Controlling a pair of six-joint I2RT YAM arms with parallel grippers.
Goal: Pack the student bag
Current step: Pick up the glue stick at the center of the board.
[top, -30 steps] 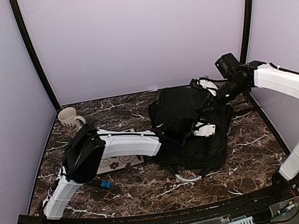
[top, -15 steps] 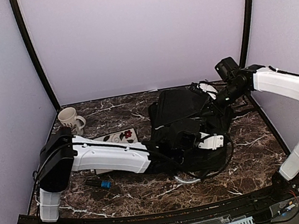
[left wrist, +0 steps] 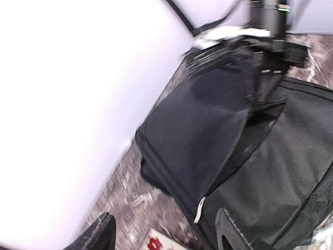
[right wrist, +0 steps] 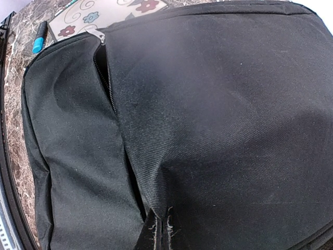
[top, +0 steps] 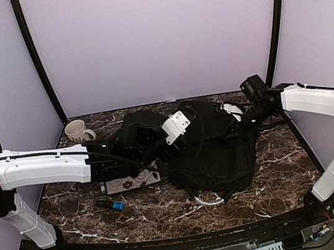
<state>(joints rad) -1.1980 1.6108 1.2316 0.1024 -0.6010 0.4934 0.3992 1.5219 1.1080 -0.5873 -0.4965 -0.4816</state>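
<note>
Marble table (top: 274, 165), student bag (top: 215, 149), lilac walls (top: 154, 39) (black posts (top: 38, 62))

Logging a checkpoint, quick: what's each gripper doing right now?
Left gripper: open, holding nothing.
Right gripper: appears closed, pinching the fabric of the student bag.

My left arm (top: 48, 168) stretches from the left edge to centre, left gripper (left wrist: 165, 225) spread open, and my right arm (top: 313, 95) angles in from the right edge.
</note>
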